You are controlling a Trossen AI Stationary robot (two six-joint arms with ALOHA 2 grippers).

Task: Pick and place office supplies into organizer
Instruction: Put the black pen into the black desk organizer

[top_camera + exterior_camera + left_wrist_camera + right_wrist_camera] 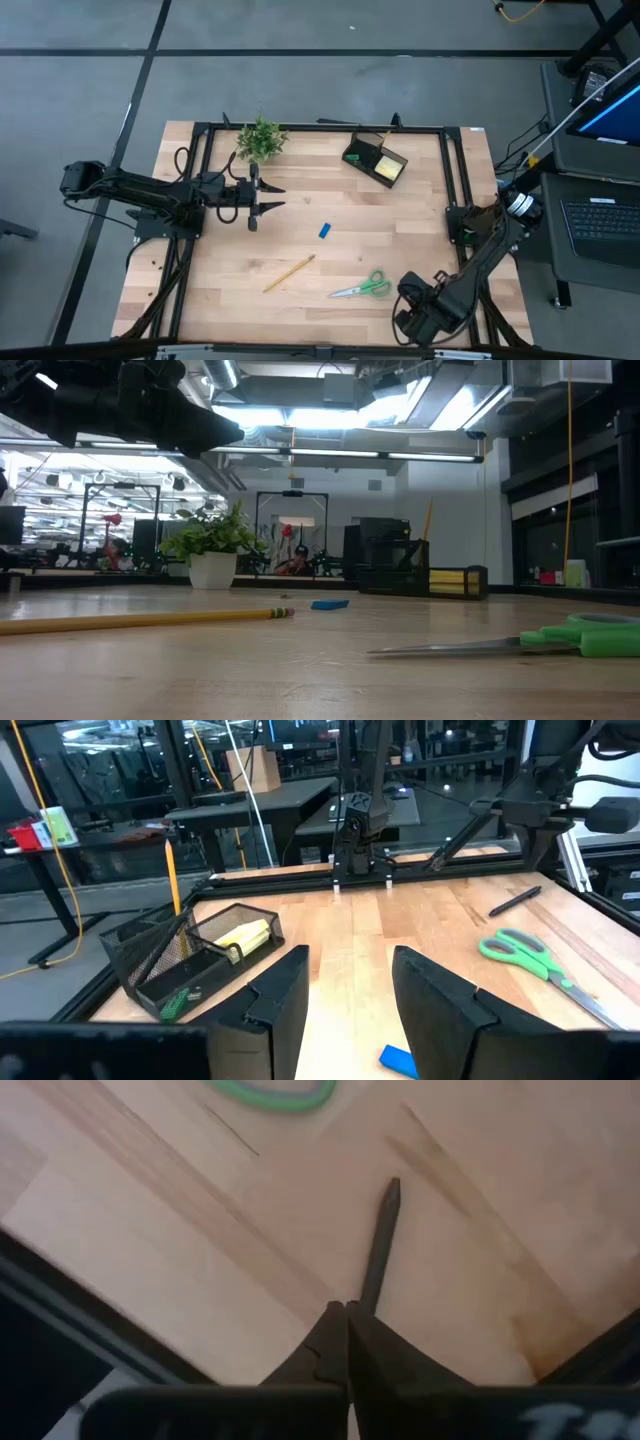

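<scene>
Right wrist view: right hand [347, 1325] shut and empty above black pen [381, 1245] on the table, likely for lifting. Left hand [262, 197] open, waiting. Organizer [375, 160] far corner.

Colours on the table

The table [400, 240] is pale striped wood. The scissors [362, 287] have green handles, the eraser [325, 230] is blue, the pencil [289, 272] yellow. The black mesh organizer [375, 158] holds a yellow pad [243, 933]. The plant [261, 138] is green in a white pot [212, 570].
</scene>
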